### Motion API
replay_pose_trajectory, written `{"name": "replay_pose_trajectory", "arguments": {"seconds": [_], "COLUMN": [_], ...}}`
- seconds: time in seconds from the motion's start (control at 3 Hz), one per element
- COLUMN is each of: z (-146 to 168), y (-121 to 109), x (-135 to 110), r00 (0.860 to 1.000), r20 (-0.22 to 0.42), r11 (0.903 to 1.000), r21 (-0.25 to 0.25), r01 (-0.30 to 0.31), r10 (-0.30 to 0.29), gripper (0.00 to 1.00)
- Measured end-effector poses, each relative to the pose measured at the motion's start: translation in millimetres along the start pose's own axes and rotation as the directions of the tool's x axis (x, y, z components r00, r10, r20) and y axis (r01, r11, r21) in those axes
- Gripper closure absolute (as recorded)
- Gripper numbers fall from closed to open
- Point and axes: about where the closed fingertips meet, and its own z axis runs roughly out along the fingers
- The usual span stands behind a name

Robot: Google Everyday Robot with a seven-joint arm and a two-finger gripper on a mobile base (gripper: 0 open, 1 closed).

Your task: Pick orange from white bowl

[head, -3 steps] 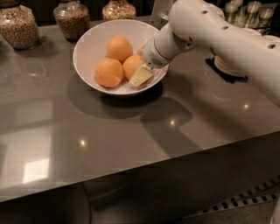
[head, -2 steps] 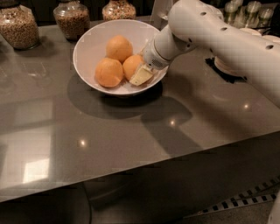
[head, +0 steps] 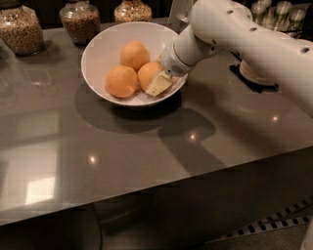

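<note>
Bench, dark grey and glossy, fills most of the frame. Bowl sits upper centre, white, wide, upright.

Three oranges inside:
- rear orange, toward the far wall
- left orange, low left, touching the rear one
- right orange, low right, just beside the left one

Arm, white, enters from the right edge and slants down-left over the bowl's right rim.

End effector is inside the bowl at its lower right. A pale flat part lies against the near-right side of the right orange. Spread or clamped: cannot tell, the far side is hidden behind the fruit and wrist.

The right orange rests low in the bowl.

Three jars of brown contents line the top left edge. Smaller jars stand at upper right.
</note>
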Motion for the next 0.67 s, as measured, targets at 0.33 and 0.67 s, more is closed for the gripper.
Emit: {"name": "replay_pose_trajectory", "arguments": {"seconds": [0.33,0.67], "z": [-23.0,-44.3], "y": [-4.0,-8.5], "x": [-20.6,-38.7], "r00": [0.999,0.998], "r20": [0.025,0.054], "r11": [0.9998,0.9991], "r21": [0.007,0.022], "r01": [0.020,0.036], "r10": [-0.020,-0.037], "gripper": [1.00,1.00]}}
